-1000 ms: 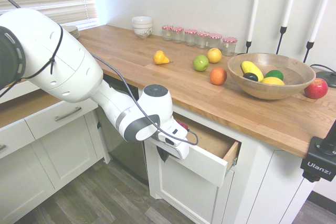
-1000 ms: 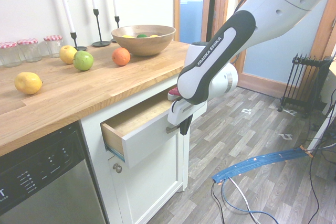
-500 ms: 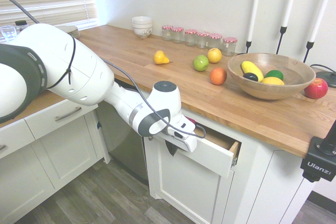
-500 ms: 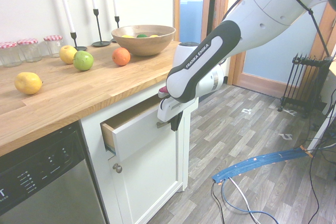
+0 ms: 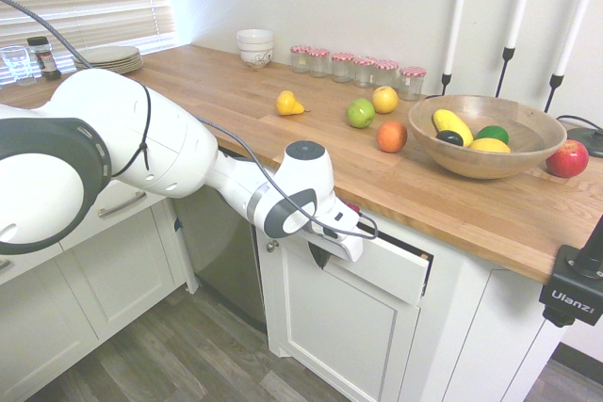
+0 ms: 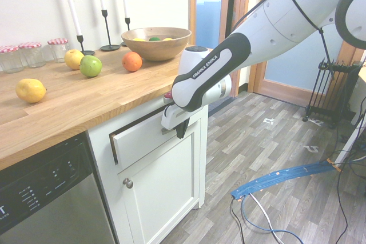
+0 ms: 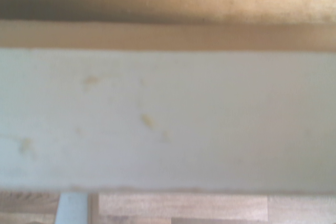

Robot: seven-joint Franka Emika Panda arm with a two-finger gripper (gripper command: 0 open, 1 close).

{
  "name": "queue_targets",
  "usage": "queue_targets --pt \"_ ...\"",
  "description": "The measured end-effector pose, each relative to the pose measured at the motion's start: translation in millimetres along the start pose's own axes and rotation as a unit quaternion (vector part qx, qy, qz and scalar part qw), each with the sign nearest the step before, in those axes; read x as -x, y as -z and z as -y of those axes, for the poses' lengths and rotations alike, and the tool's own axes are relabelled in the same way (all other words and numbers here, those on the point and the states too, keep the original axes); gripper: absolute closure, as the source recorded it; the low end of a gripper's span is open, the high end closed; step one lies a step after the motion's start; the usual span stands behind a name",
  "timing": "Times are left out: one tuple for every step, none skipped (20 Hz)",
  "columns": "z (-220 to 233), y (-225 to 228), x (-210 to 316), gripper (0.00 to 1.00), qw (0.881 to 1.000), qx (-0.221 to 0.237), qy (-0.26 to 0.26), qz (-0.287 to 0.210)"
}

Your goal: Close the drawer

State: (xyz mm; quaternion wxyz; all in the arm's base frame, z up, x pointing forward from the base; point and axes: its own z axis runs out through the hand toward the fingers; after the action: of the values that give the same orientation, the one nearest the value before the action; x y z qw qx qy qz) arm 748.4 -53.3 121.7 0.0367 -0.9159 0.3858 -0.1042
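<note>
The drawer [image 5: 388,271] sits under the wooden countertop and stands out only a narrow gap from the cabinet face; a dark slit shows along its top and right end. In the second exterior view its white front [image 6: 142,139] is almost flush. My gripper [image 5: 318,253] is shut with nothing between the fingers, and it presses against the drawer's front near the handle, which the hand hides. From the other side the dark fingers [image 6: 181,129] hang down in front of the panel. The wrist view is filled by the blurred white drawer front [image 7: 168,119] beside the drawer's wooden inside.
The countertop [image 5: 452,204] carries loose fruit, a wooden bowl [image 5: 485,136], jars and candlesticks. A cabinet door with a knob [image 6: 128,183] is below the drawer, a dishwasher [image 6: 46,198] beside it. A narrower white drawer [image 5: 122,204] lies further left.
The arm has pushed the drawer in toward the cabinet; its plywood inside showed widely a second ago and now only a slit remains. The gripper stayed shut.
</note>
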Motion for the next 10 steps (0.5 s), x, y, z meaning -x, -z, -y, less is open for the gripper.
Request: queue_targets --pt "1.3 -1.7 0.1 1.00 1.000 0.001 0.001 0.000" --pt "2.1 -3.5 0.6 1.00 1.000 0.002 0.001 0.001" --pt "2.6 -5.1 1.1 1.00 1.000 0.003 0.001 0.001" --pt "3.2 -6.1 1.6 1.00 1.000 0.004 0.001 0.002" --pt "3.8 -6.7 2.0 1.00 1.000 0.004 0.000 0.002" --pt "4.2 -6.9 2.3 1.00 1.000 0.004 -0.001 0.002" --pt "4.4 -7.0 2.5 1.00 1.000 0.004 -0.003 0.002" --pt "4.4 -7.0 2.5 1.00 1.000 0.004 -0.004 0.002" --pt "4.3 -7.1 2.6 1.00 1.000 0.004 -0.005 0.002" --pt "3.9 -7.6 3.2 1.00 1.000 0.006 -0.008 0.005"
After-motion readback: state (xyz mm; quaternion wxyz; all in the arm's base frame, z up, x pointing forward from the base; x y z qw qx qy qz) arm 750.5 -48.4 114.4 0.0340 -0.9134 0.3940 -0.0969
